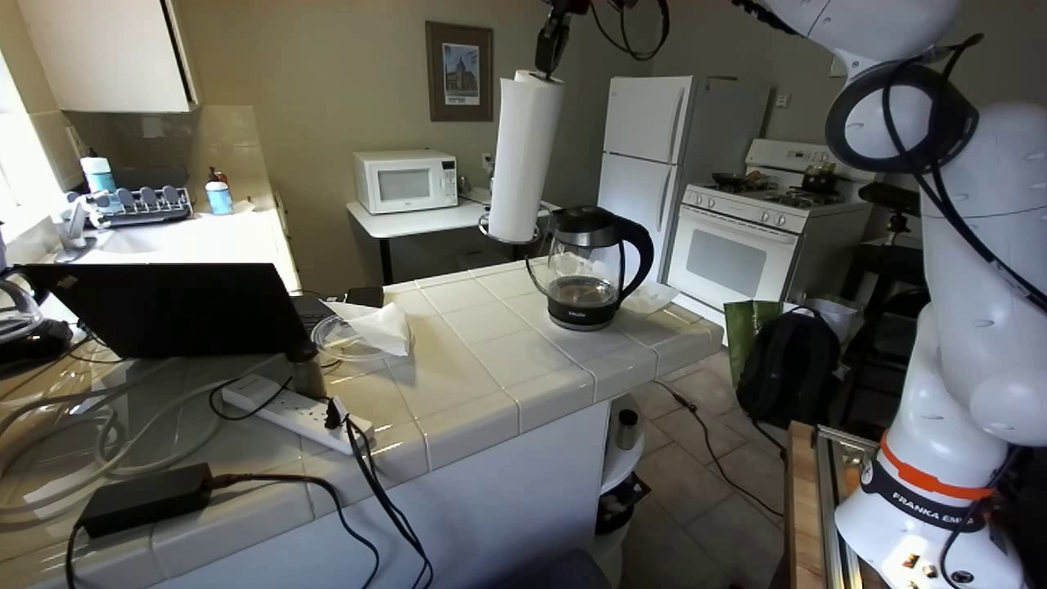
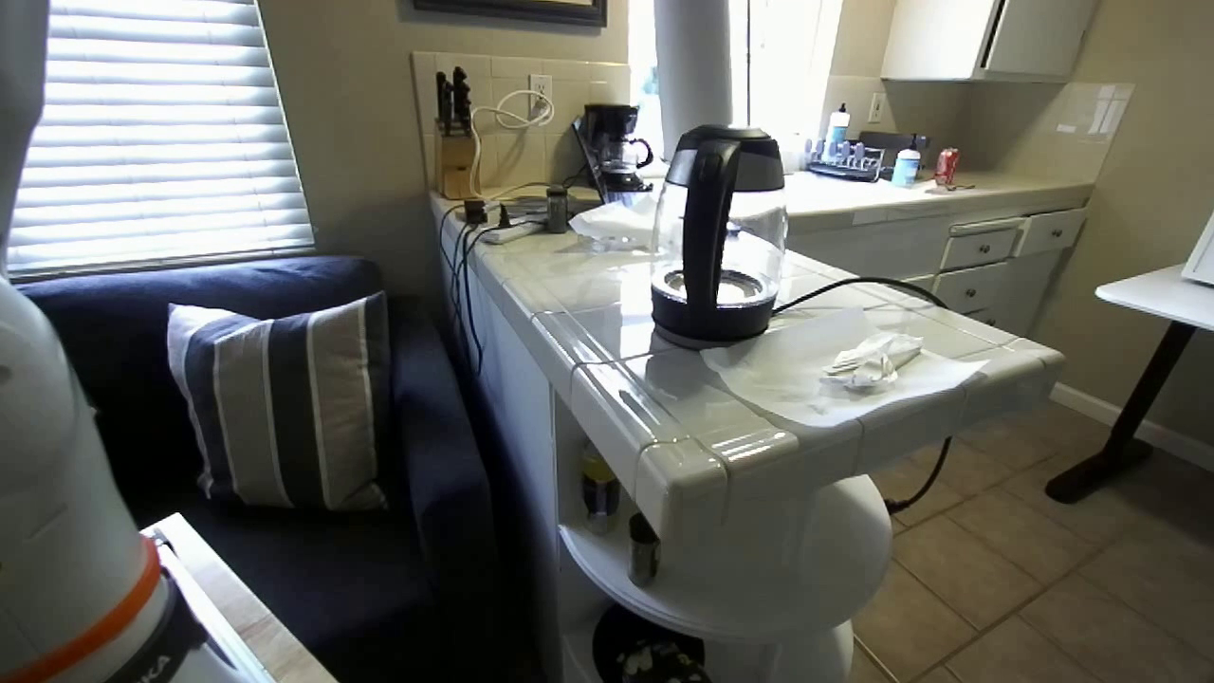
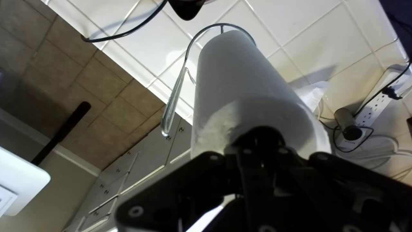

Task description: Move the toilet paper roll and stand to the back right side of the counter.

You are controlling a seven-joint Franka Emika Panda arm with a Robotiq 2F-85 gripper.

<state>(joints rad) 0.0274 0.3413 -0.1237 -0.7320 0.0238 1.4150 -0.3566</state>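
Note:
The white paper roll and stand [image 1: 527, 155] hang in the air, slightly tilted, beyond the kettle in an exterior view. The roll's lower part also shows behind the kettle in an exterior view [image 2: 694, 66]. My gripper [image 1: 548, 65] is shut at the top of the stand's central post. In the wrist view my gripper [image 3: 257, 146] covers the post at the roll's top end, and the roll [image 3: 238, 80] extends away from it. The wire base shows at its far end. The tiled off-white counter [image 1: 466, 335] lies below the roll. In an exterior view the gripper is out of frame.
A glass kettle [image 1: 585, 270] with a black handle stands near the counter's end. A crumpled paper sheet [image 2: 844, 370] lies beside it. A laptop [image 1: 164, 311], power strip [image 1: 286, 409], cables and a plastic container [image 1: 360, 331] occupy the other end. A microwave [image 1: 405, 182] stands beyond.

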